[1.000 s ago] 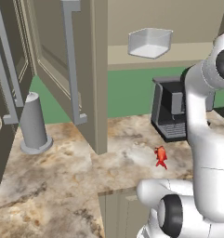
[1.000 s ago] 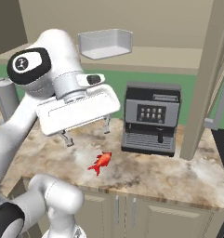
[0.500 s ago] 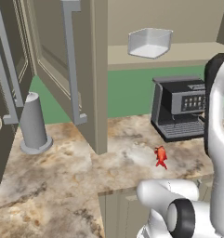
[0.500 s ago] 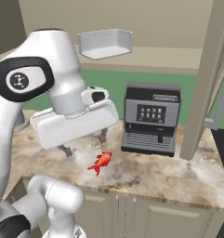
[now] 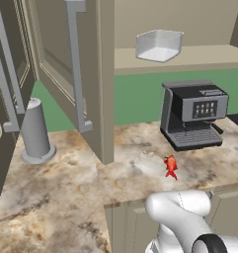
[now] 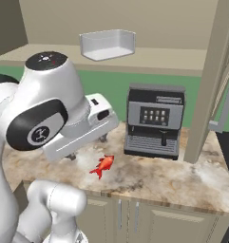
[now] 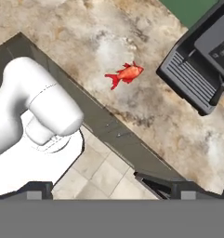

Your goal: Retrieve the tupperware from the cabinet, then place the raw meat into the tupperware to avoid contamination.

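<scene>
Tupperware (image 5: 159, 45) sits on the cabinet shelf (image 5: 189, 58); the released gripper (image 6: 87, 147) should rise level with its walls.

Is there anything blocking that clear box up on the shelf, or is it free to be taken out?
Nothing visible blocks it. The tupperware sits alone on the cabinet shelf, with the cabinet doors swung open. The coffee machine stands below it on the counter, and the raw meat lies in front of that.
</scene>
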